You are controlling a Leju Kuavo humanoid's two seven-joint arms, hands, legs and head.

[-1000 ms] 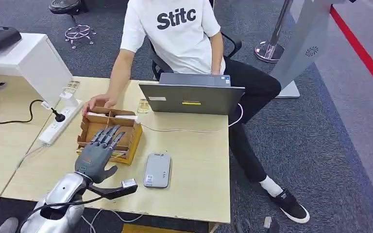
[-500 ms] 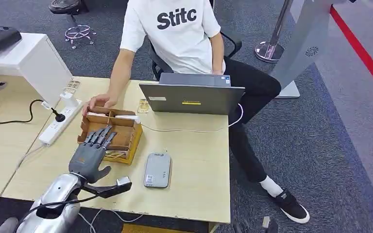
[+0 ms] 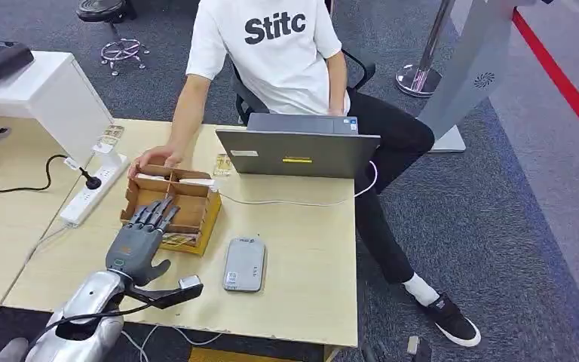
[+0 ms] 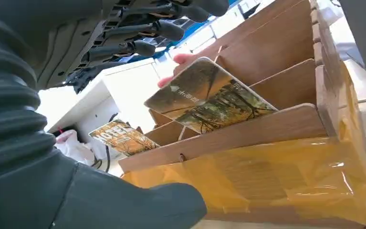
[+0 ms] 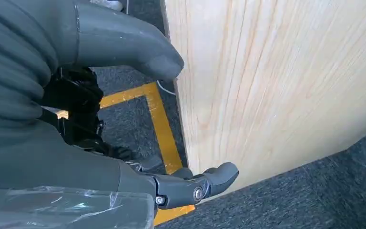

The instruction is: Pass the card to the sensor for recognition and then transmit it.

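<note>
From the head view we see our left hand [image 3: 137,240] reaching, fingers spread and empty, over the cardboard card box [image 3: 196,219], beside the grey card reader [image 3: 244,264]. Our left wrist view shows a card [image 4: 209,95] leaning in a compartment. Our right wrist view shows the right hand [image 5: 124,119] empty, fingers apart, beside the table edge [image 5: 267,95].

an office: grey carpet tiles [image 3: 497,226] across the right of the frame, pale wooden desks [image 3: 301,249] at lower left, an open laptop [image 3: 298,151] at centre, a power strip [image 3: 90,192] and a swivel chair [image 3: 358,72] behind.
</note>
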